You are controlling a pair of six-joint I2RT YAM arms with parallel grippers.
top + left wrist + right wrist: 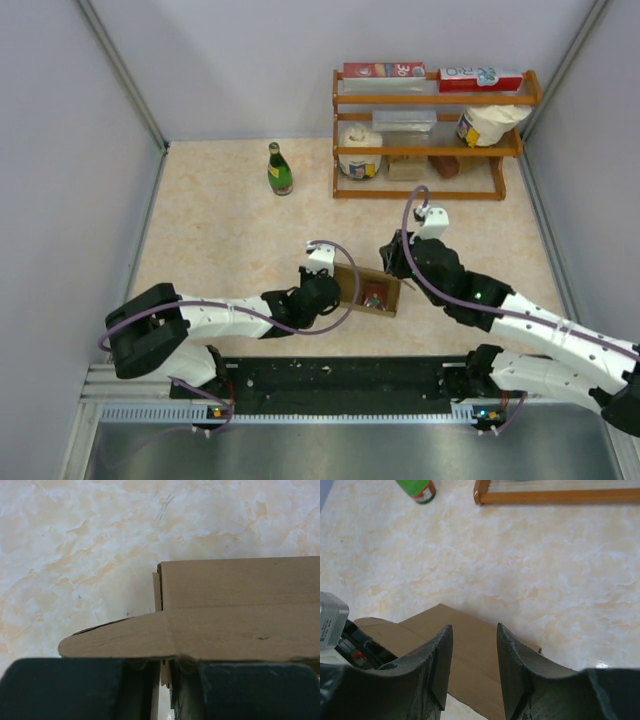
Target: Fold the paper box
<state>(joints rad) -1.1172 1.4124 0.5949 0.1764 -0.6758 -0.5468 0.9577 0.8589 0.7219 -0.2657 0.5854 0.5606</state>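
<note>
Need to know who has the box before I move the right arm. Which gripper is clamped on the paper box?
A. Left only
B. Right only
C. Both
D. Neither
A: the left gripper has its fingers closed on a cardboard flap of the paper box, while the right gripper is open, fingers apart with nothing pinched between them.

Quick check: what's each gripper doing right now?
Left gripper: closed on a flap edge of the paper box.
Right gripper: open, holding nothing, poised over the box.
</note>
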